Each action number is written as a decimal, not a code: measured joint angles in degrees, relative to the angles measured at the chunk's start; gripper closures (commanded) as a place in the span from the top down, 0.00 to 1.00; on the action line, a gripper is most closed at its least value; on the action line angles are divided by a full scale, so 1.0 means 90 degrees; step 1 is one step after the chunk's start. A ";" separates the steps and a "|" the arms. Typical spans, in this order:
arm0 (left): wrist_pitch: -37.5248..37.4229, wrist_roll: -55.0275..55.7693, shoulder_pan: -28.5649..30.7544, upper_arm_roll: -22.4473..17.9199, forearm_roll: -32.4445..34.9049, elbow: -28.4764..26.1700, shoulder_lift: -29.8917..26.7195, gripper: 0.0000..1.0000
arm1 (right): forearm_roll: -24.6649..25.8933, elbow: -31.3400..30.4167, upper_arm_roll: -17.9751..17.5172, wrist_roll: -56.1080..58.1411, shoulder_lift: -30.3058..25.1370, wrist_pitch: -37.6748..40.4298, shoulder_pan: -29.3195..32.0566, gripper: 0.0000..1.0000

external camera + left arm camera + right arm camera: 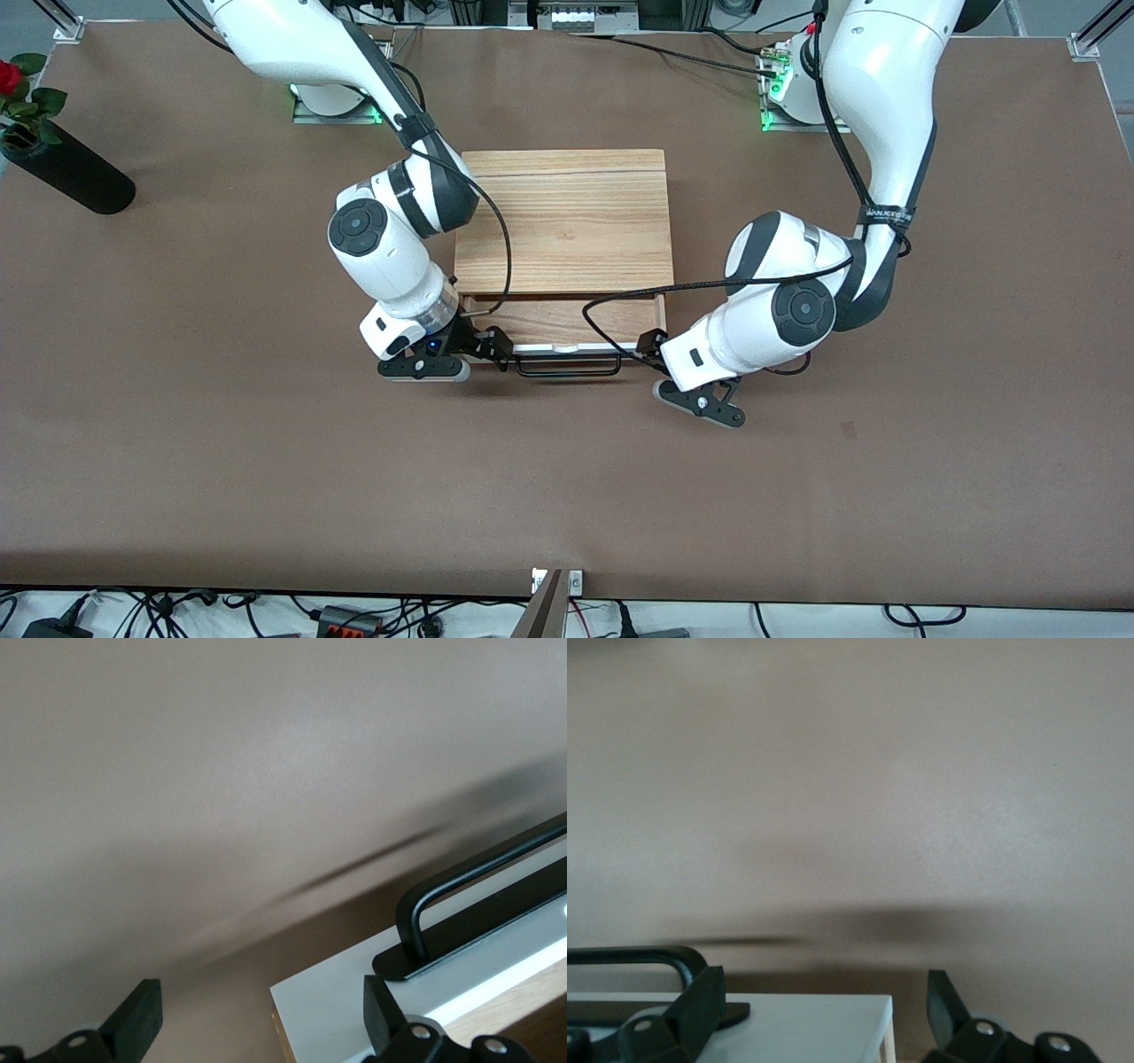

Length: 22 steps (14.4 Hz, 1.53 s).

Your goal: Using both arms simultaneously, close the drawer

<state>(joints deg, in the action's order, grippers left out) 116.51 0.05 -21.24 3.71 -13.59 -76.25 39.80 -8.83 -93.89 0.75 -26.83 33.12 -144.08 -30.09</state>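
Observation:
The light-wood box (563,221) sits mid-table. Its drawer (549,321) is pulled out a short way toward the front camera, with the white front panel (567,346) and black bar handle (567,365) showing. My right gripper (498,346) (822,1010) is open at the panel's corner toward the right arm's end; one finger (700,1003) lies over the panel (806,1028) by the handle (656,955), the other off its edge. My left gripper (651,344) (261,1023) is open astride the panel's (337,1010) corner at the left arm's end, one finger (381,1014) beside the handle (478,877).
A black vase (66,170) holding a red rose (9,78) lies toward the right arm's end of the brown table (266,478). A small post (551,602) stands at the table's edge nearest the front camera.

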 measured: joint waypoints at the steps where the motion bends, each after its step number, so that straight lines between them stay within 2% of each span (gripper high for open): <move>1: -0.0067 0.0002 -0.0002 0.0000 -0.0001 0.0001 0.0006 1.00 | 0.0000 0.0036 0.0000 0.0000 -0.0001 0.0130 -0.0005 1.00; 5: -0.0297 0.0023 -0.0020 -0.0001 -0.0007 0.0020 0.0005 1.00 | 0.0000 0.0115 0.0000 0.0000 -0.0024 0.0548 -0.0016 1.00; 14: -0.1401 0.0022 -0.0106 0.0125 -0.0218 0.0014 0.0029 1.00 | 0.0000 0.0117 -0.0050 0.0003 -0.0152 0.2014 -0.0134 1.00; 22: -0.1925 0.0023 -0.0043 0.0123 -0.0493 0.0017 0.0061 1.00 | 0.0000 0.0126 -0.0148 0.0045 -0.0153 0.2352 -0.0166 1.00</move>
<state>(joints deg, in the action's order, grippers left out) 99.18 0.26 -21.63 4.81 -18.03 -76.10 40.35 -8.83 -92.76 -0.58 -26.43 31.74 -122.91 -31.59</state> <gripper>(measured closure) 0.000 0.000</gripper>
